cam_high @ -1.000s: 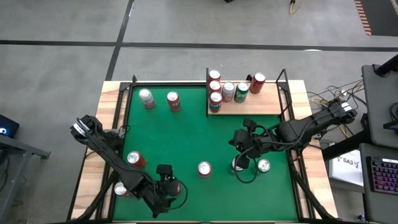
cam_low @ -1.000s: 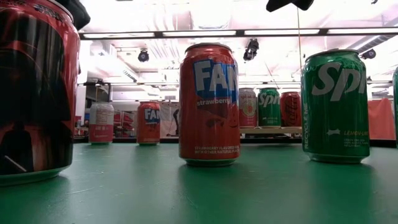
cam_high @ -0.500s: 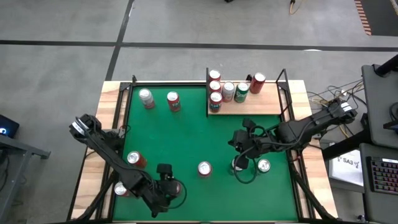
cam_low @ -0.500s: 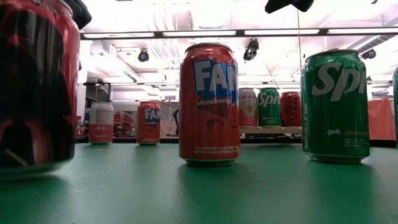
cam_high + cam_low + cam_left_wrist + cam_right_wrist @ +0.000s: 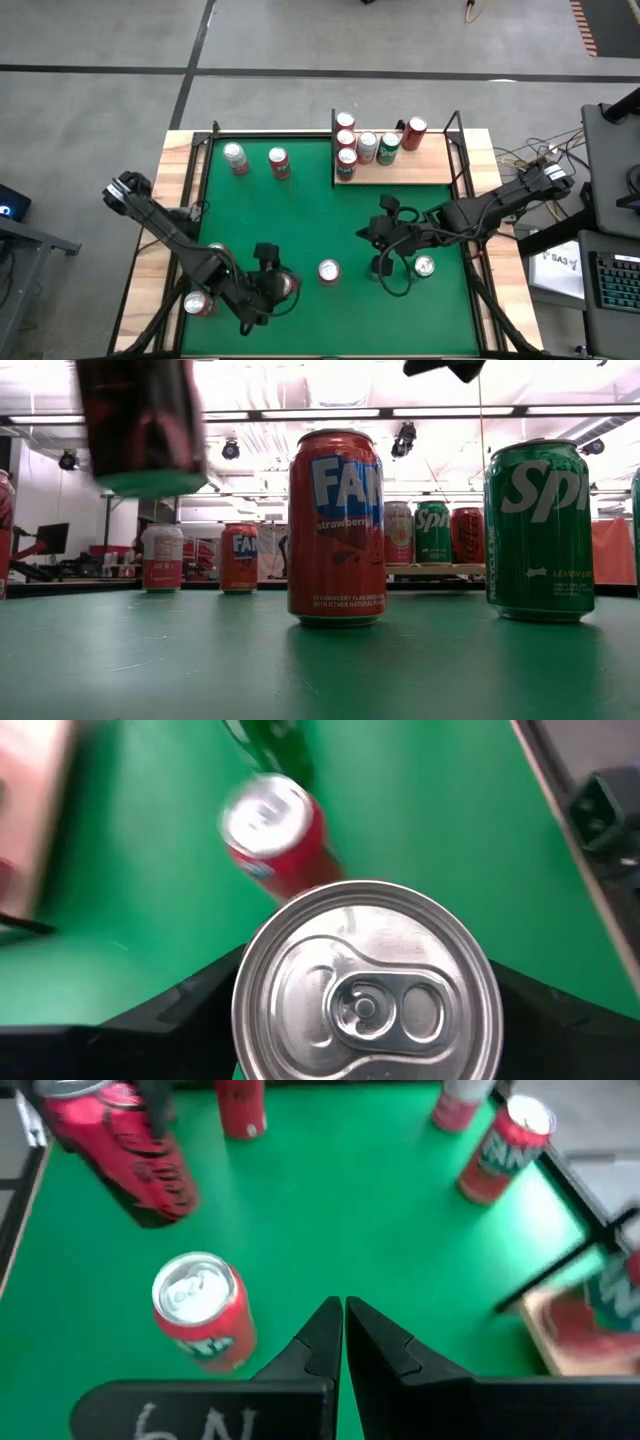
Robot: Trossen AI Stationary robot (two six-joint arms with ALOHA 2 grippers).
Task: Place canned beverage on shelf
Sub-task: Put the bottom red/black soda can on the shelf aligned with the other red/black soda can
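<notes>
High view: left end effector (image 5: 272, 290) near-left on the tabletop (image 5: 300, 215), pinching a dark red can (image 5: 287, 285); shelf (image 5: 400, 168) far right, already crowded. Low view: can lifted clear. Right wrist view: right end effector (image 5: 342, 1342) pressed together, idle. Carry step probably; next, swing to mid-table beside the right end effector and open.

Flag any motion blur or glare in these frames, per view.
Low view: the lifted can is smeared, ceiling lights blown out. Left wrist view: the held can's lid is sharp, the red can behind streaked. Right wrist view: the shelf corner is blurred. High view: clean.
</notes>
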